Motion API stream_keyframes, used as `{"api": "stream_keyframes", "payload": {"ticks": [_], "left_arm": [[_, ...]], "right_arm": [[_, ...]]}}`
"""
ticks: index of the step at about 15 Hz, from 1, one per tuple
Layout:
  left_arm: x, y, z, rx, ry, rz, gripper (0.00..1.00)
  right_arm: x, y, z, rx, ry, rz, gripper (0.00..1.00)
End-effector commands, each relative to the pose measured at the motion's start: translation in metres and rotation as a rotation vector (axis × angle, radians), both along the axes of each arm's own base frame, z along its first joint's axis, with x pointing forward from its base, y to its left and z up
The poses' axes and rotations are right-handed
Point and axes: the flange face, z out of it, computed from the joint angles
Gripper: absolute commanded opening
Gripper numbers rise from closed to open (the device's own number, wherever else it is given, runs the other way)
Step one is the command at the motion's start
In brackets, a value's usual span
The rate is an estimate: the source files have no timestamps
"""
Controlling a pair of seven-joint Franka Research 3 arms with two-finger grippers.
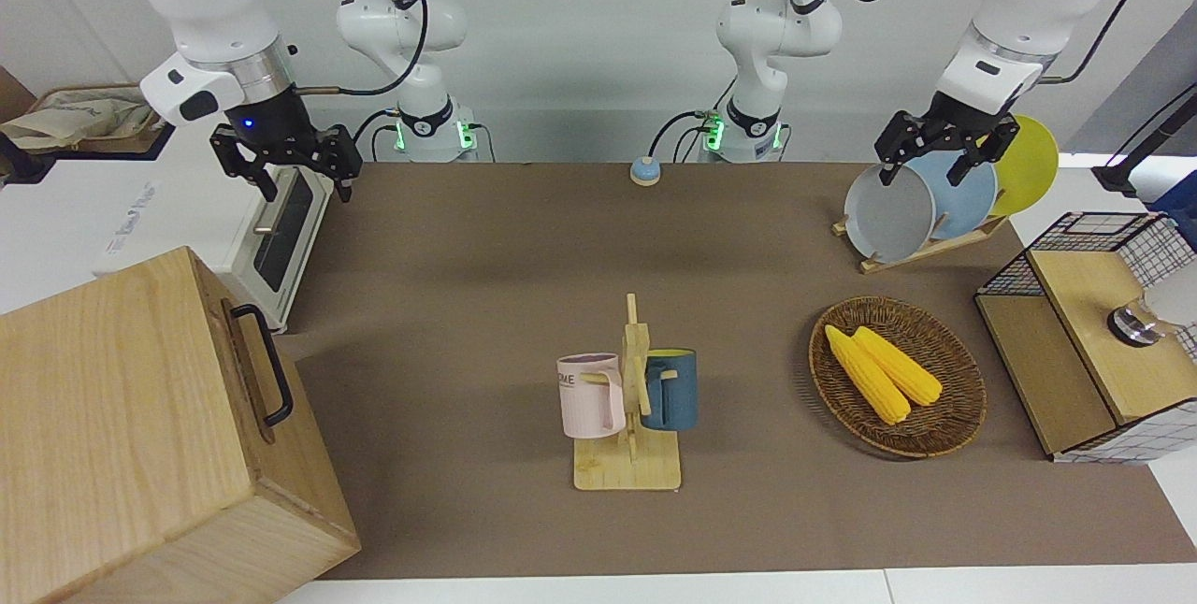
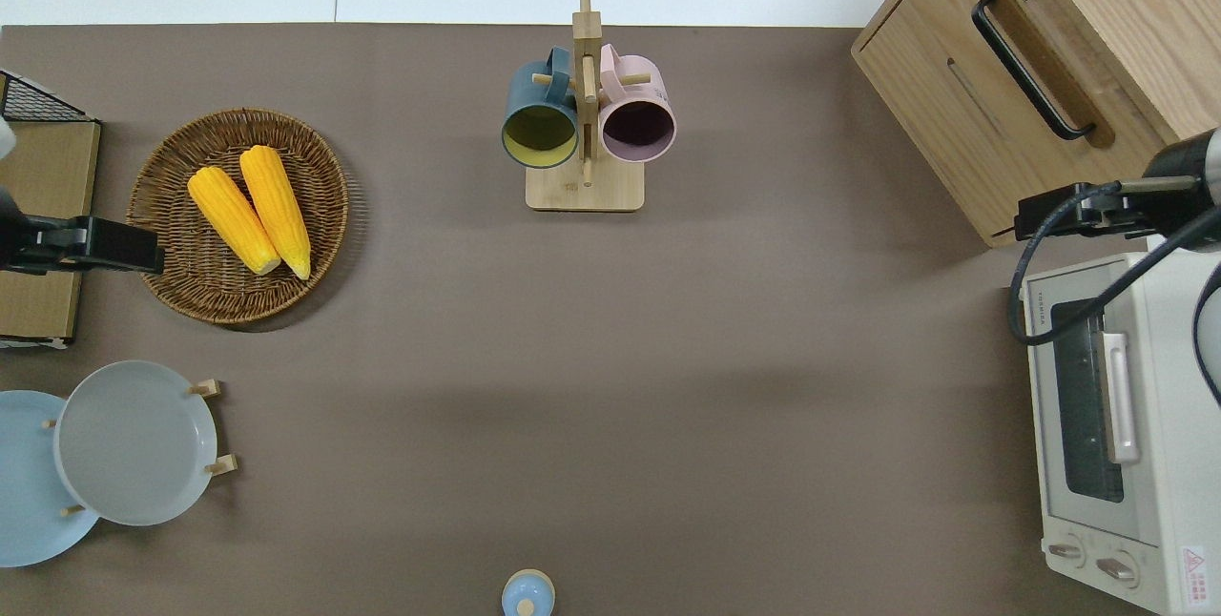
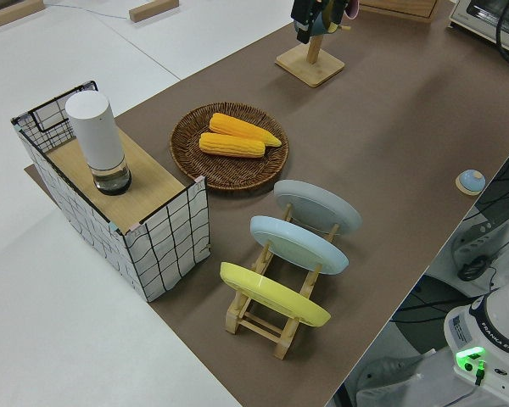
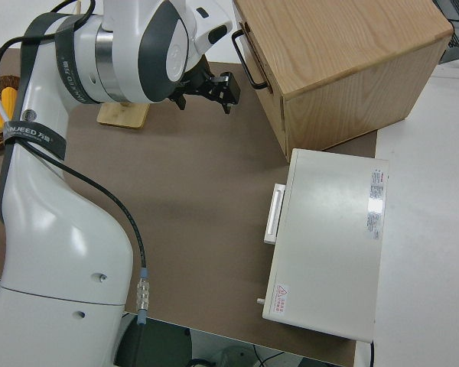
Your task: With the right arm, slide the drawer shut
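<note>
Two white robot arms stand at the brown desk. The right arm's black two-finger hand hangs in the air with its fingers spread open and holds nothing; in the overhead view it is at the edge of the picture, over the gap between the big light-wood box and the white toaster oven. The drawer, with a flat wood front and a black metal bar handle, sits pushed into the box, its front flush with the box face. The box is at the right arm's end of the desk, farther from the robots than the toaster oven. The left arm is parked, and its black hand is open and empty. Near the middle of the desk is a wooden mug stand with a pink mug and a dark blue mug.
</note>
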Motion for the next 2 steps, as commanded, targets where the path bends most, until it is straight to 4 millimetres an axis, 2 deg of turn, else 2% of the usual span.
{"api": "stream_keyframes", "payload": {"ticks": [1, 2], "left_arm": [[0.0041, 0.0, 0.0023, 0.016, -0.008, -0.008, 1.0], [0.0041, 0.0, 0.0023, 0.016, -0.008, -0.008, 1.0]], "right_arm": [[0.0029, -0.0013, 0.0018, -0.033, 0.006, 0.021, 0.985], [0.0029, -0.0012, 0.0011, -0.031, 0.007, 0.02, 0.985]]}}
